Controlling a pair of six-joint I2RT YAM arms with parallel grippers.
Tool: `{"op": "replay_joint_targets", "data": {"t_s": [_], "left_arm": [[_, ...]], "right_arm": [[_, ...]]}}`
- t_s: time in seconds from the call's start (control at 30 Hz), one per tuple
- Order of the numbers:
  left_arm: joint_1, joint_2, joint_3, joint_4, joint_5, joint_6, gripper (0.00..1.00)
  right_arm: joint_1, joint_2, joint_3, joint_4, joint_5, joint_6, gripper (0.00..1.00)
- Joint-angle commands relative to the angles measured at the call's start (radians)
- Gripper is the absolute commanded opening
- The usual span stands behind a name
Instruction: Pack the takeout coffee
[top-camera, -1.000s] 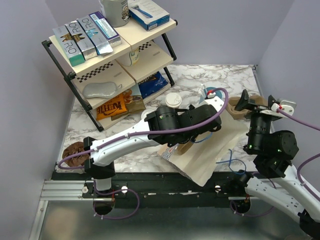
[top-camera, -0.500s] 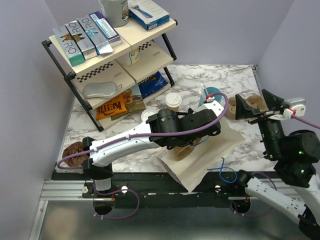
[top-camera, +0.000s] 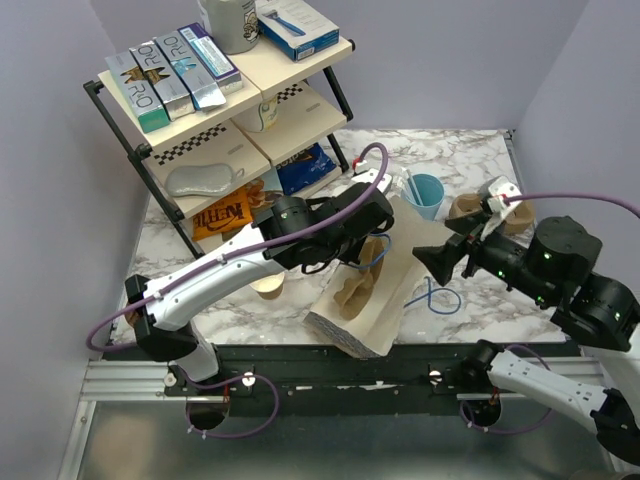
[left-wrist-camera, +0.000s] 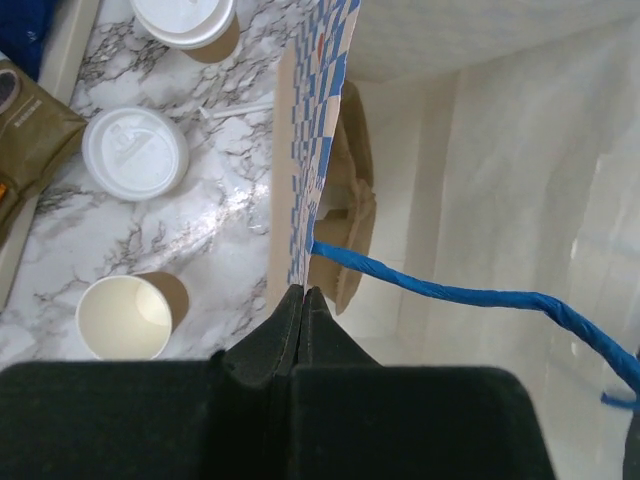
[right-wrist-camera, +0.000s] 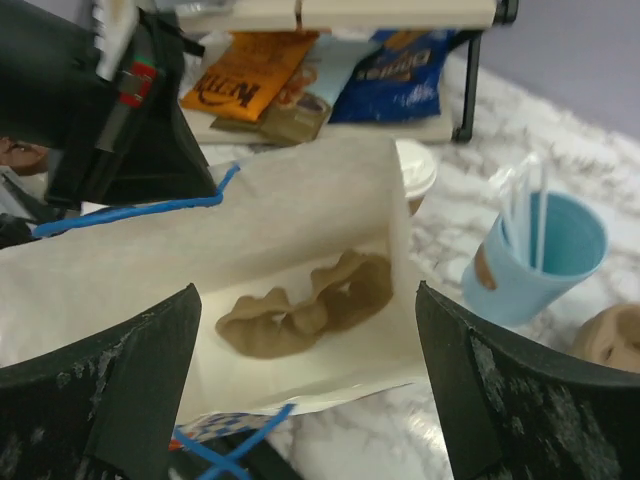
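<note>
Left claw (left-wrist-camera: 303, 300) clamped on paper bag (top-camera: 372, 300), pulled leftward, right claw (right-wrist-camera: 305, 340) wide apart, swung toward it

- The paper bag (top-camera: 375, 300) was matt white paper, with a blue check print along one edge and a twisted blue cord handle (left-wrist-camera: 450, 294).
- Inside the bag, a crumpled brown piece (right-wrist-camera: 300, 300) looked matt, like pulp paper.
- Beside the bag, the takeout coffee (left-wrist-camera: 183, 14) was tan kraft paper under a smooth white plastic lid.
- The lidless cup (left-wrist-camera: 125, 317) near the bag was tan paper with a smooth white lining.
- The tabletop (left-wrist-camera: 235, 200) under the bag was glossy and marble-patterned.
- Over the bag, the right hand (right-wrist-camera: 305, 290) had black fingers (right-wrist-camera: 120, 400), scuffed and rough.
</note>
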Motion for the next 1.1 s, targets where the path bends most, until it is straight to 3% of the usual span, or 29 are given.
{"op": "replay_joint_targets", "data": {"t_s": [0.0,0.17,0.27,0.43,0.73,1.07], "left_arm": [[0.0,-0.072,-0.058,0.126,0.086,-0.063,0.0],[0.001,-0.119,-0.13,0.193,0.12,-0.072,0.0],[0.006,-0.137,-0.147,0.213,0.12,-0.081,0.0],[0.036,-0.135,-0.156,0.204,0.106,-0.127,0.0],[0.075,-0.154,-0.244,0.284,0.074,-0.258,0.0],[0.075,-0.157,-0.285,0.416,0.022,-0.373,0.0]], "right_arm": [[0.001,0.127,0.032,-0.179,0.071,0.164,0.96],[0.0,0.214,0.083,-0.078,0.059,0.233,0.95],[0.0,0.293,0.103,-0.1,0.076,0.3,0.92],[0.0,0.29,0.002,-0.142,0.106,0.441,0.86],[0.003,0.166,-0.074,0.011,0.232,0.425,0.81],[0.058,0.277,-0.007,0.067,0.289,0.403,0.78]]}}
